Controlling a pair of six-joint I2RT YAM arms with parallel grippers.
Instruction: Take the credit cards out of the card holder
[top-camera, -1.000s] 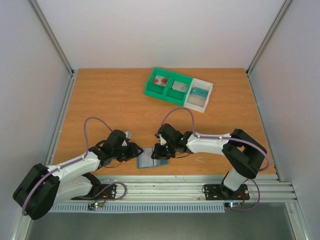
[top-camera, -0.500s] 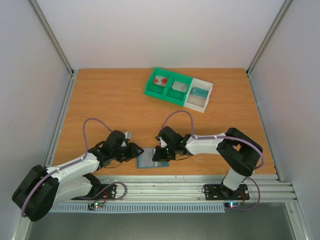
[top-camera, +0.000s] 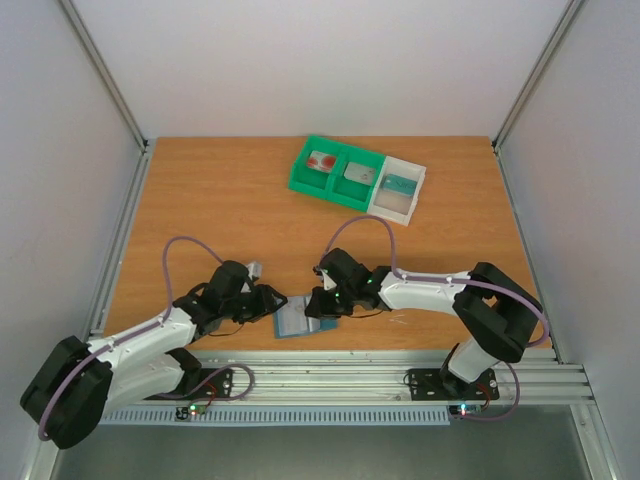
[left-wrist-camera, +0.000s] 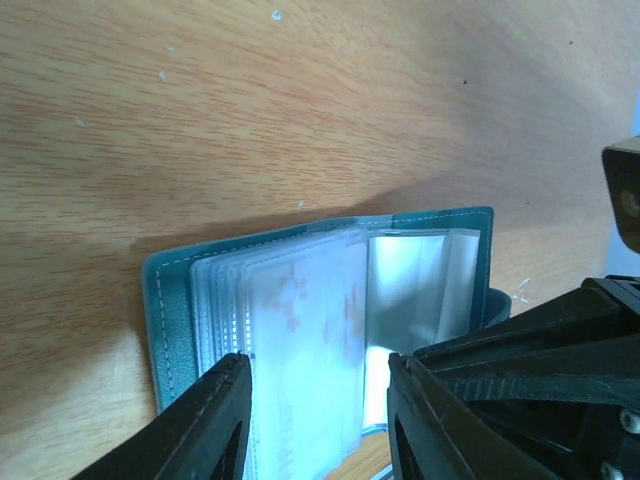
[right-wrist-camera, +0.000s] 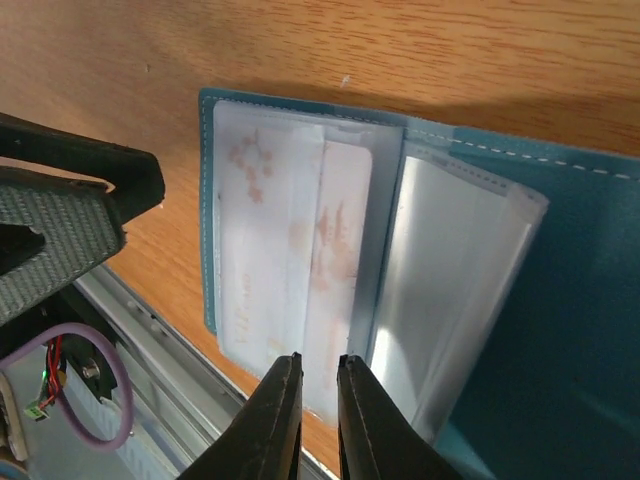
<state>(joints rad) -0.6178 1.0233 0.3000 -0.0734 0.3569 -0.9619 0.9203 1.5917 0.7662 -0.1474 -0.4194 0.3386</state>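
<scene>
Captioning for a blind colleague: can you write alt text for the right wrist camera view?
The right gripper, its two black fingers almost together, is over a white card with red marks in the clear sleeves of an open teal-blue bifold card holder lying on a wooden table.

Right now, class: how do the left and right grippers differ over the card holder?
The left gripper has jaws partly open; the right gripper has them almost together. The left reaches the card holder from the left, the right from the right. Both sit low at its clear sleeves.
</scene>
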